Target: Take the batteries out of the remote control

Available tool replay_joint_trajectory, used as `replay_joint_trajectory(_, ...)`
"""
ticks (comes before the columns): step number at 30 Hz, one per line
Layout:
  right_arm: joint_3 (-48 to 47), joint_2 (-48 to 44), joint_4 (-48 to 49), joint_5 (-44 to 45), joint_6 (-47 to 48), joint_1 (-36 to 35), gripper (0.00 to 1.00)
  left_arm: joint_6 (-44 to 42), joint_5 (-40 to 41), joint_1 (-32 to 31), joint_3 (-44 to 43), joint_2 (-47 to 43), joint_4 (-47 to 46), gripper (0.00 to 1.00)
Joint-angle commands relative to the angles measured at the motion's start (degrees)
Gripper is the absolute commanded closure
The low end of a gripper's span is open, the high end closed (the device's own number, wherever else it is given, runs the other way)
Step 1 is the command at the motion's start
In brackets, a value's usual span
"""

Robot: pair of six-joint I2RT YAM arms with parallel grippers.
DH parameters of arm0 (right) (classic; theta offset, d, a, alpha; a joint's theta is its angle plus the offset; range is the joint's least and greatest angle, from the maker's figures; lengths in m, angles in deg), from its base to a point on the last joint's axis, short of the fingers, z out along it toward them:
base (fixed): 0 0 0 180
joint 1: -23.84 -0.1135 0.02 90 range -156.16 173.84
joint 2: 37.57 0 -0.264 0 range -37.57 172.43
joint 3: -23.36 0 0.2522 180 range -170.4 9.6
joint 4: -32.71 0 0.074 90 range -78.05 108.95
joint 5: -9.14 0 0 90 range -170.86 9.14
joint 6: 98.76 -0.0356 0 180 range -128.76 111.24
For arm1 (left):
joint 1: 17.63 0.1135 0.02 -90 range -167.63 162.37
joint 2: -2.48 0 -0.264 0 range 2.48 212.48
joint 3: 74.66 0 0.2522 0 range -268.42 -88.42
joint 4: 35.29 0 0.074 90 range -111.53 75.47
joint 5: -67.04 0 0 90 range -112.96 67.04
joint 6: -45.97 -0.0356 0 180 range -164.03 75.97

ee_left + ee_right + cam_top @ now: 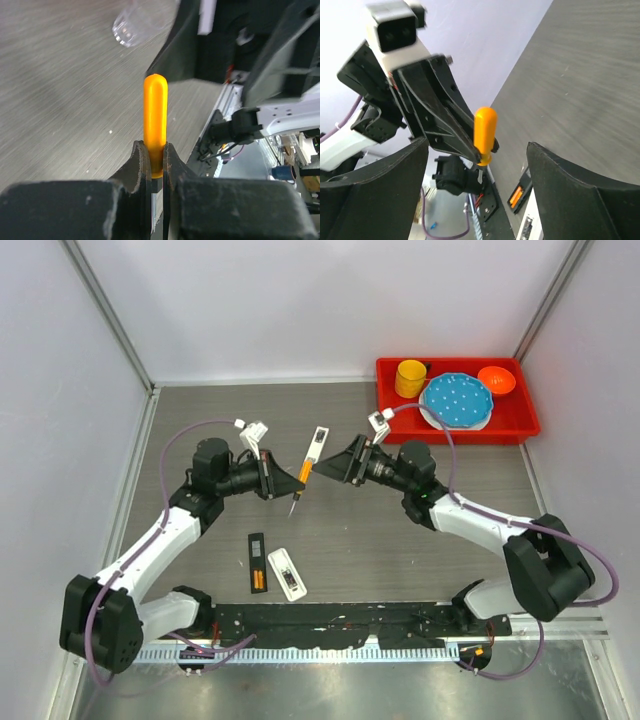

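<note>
A black remote [257,560] lies open on the table near the front, with orange batteries [258,581] in its compartment. The batteries also show in the right wrist view [516,196]. A white remote [287,573] lies just right of it. My left gripper [298,480] is shut on an orange-handled screwdriver [304,473], held above mid-table with its shaft pointing down toward the front. In the left wrist view the handle [155,112] sticks out between the shut fingers [142,160]. My right gripper [324,469] is open and empty, facing the screwdriver handle [485,131] from the right.
A slim white device [318,443] lies behind the two grippers. A red tray [520,425] at the back right holds a yellow cup [410,378], a blue plate [456,400] and an orange bowl [496,380]. Walls enclose the table on three sides.
</note>
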Motion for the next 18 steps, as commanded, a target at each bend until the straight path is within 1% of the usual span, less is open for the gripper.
replay_joint_trajectory(1,-2.5,1.8,10.2,-1.9,-3.2,-2.5,0.18,3.6,-4.8,-1.1,-0.1,-3.8,-10.8,1.0)
replay_joint_trajectory(6,-2.6,3.1,12.4,-2.1,-3.9,-3.4,0.26,4.6,-4.7,-3.1,0.3,-3.3,-12.6,1.0)
replay_joint_trajectory(9,-1.9,3.3,14.6,-2.2,-4.6,-3.9,0.36,4.6,-4.8,-3.9,0.1,-2.8,-12.6,1.0)
replay_joint_trajectory(12,-0.9,3.2,17.0,-2.2,-5.6,-3.9,0.53,4.1,-4.4,-4.1,0.1,-3.0,-12.2,1.0)
replay_joint_trajectory(13,-0.9,3.1,17.1,-2.3,-5.6,-3.9,0.68,3.8,-4.5,-4.2,0.1,-3.1,-12.0,1.0)
replay_joint_trajectory(14,-0.8,3.3,17.3,-2.6,-5.9,-3.9,0.8,3.7,-4.4,-4.2,0.1,-3.2,-11.8,1.0)
replay_joint_trajectory(16,-0.7,3.3,17.5,-2.7,-6.0,-4.0,0.99,3.5,-4.2,-4.2,-0.3,-3.3,-11.3,1.0)
replay_joint_trajectory(18,-0.3,3.1,17.7,-2.9,-5.6,-4.0,0.99,2.8,-4.4,-4.2,-0.8,-3.1,-9.9,0.98)
